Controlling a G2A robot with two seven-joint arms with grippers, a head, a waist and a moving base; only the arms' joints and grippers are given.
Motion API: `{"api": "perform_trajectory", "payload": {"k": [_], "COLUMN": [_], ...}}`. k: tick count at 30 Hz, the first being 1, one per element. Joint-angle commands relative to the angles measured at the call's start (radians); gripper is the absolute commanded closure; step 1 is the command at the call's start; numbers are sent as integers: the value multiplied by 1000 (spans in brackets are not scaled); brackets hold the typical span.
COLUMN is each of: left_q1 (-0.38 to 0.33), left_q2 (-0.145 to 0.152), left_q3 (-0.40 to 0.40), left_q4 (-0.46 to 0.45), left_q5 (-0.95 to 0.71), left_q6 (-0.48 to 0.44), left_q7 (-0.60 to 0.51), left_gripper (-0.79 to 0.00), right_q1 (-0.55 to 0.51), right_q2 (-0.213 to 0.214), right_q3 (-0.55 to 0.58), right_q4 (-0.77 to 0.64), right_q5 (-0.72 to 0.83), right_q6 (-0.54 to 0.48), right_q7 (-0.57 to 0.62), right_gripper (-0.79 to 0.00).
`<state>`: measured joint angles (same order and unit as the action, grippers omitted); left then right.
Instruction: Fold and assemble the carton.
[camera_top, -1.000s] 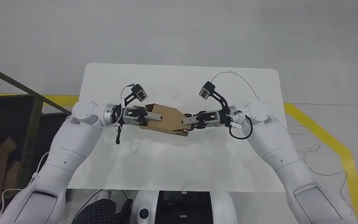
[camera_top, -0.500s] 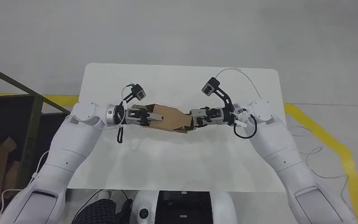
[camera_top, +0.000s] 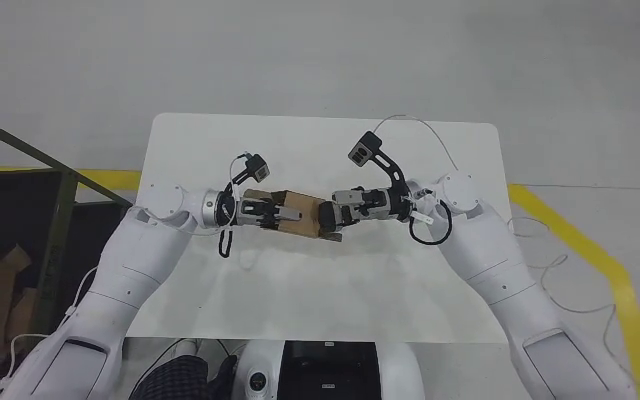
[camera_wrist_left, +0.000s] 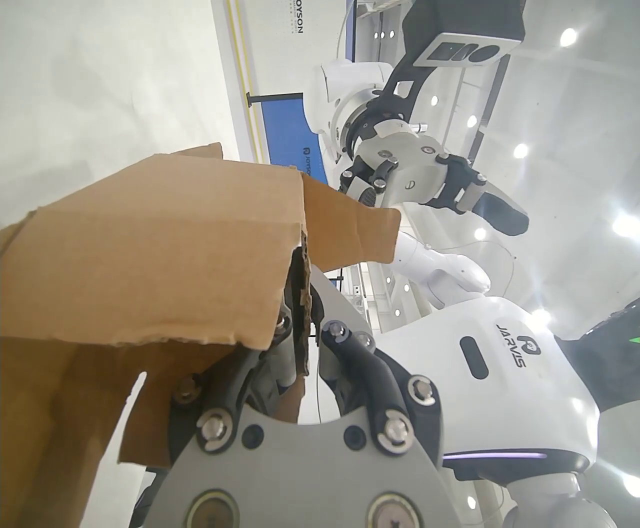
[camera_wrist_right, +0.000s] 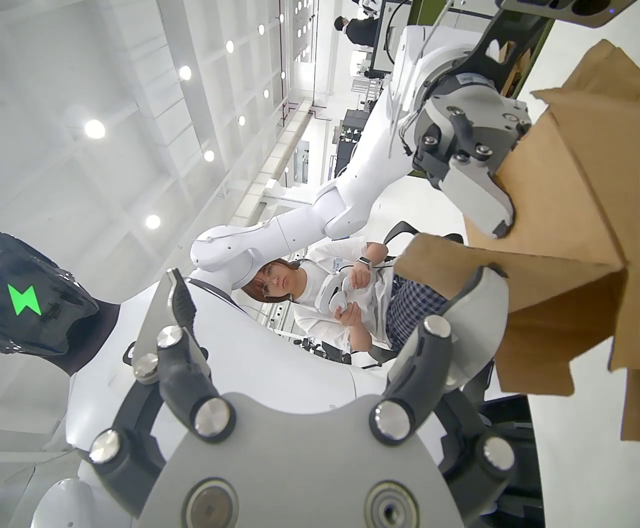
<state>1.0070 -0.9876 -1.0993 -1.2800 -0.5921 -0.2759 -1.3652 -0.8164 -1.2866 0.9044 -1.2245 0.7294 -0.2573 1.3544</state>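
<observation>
A brown cardboard carton (camera_top: 297, 213) is held above the middle of the white table (camera_top: 200, 150), between the two arms. My left gripper (camera_top: 268, 210) is shut on one wall of the carton (camera_wrist_left: 150, 250); its fingers (camera_wrist_left: 345, 350) pinch the corrugated edge. My right gripper (camera_top: 337, 211) is at the carton's other end, open wide. In the right wrist view, one right finger (camera_wrist_right: 480, 300) rests against a loose flap of the carton (camera_wrist_right: 560, 200), and the other finger (camera_wrist_right: 175, 300) stands free. The left gripper (camera_wrist_right: 470, 165) shows beyond, clamped on the cardboard.
A dark frame bin (camera_top: 30, 230) with cardboard scraps (camera_top: 15, 265) stands on the floor left of the table. A yellow floor line (camera_top: 570, 235) runs to the right. Cables hang from both wrists.
The right gripper has moved left against the carton's end, and the carton now looks shorter there. The left arm has shifted slightly right with the carton still in its grip.
</observation>
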Motion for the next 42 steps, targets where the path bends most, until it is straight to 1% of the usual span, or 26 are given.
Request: {"api": "perform_trajectory", "payload": {"k": [1,11,16,21,29,35,38,42], "left_q1": [-2,-3,1,5,8,15,14,17], "left_q2": [-2,-6,-6,-7,-9,-10,-10,-14], "left_q3": [4,1,-12,-40,-57,-77,-80,-80], "left_q4": [-2,0,13,44,65,67,66,64], "left_q5": [-6,-40,-61,-178,-233,-234,-201,-206], "left_q6": [1,6,5,50,88,63,40,40], "left_q7": [-1,-16,-20,-48,-78,-40,-11,5], "left_gripper": [0,0,0,0,0,0,0,0], "right_q1": [6,31,10,-31,-47,-49,-57,-62], "right_q2": [-5,-25,-15,1,2,-2,-4,-12], "right_q3": [-10,-43,3,47,54,46,39,11], "right_q4": [4,32,31,16,7,-11,-27,-42], "right_q5": [-1,-1,14,6,14,18,23,20], "right_q6": [-3,-10,-28,-22,-19,-23,-22,-17], "right_q7": [-7,-16,-4,6,20,35,40,34], "right_gripper": [-785,-785,-785,-785,-785,-785,-785,-785]}}
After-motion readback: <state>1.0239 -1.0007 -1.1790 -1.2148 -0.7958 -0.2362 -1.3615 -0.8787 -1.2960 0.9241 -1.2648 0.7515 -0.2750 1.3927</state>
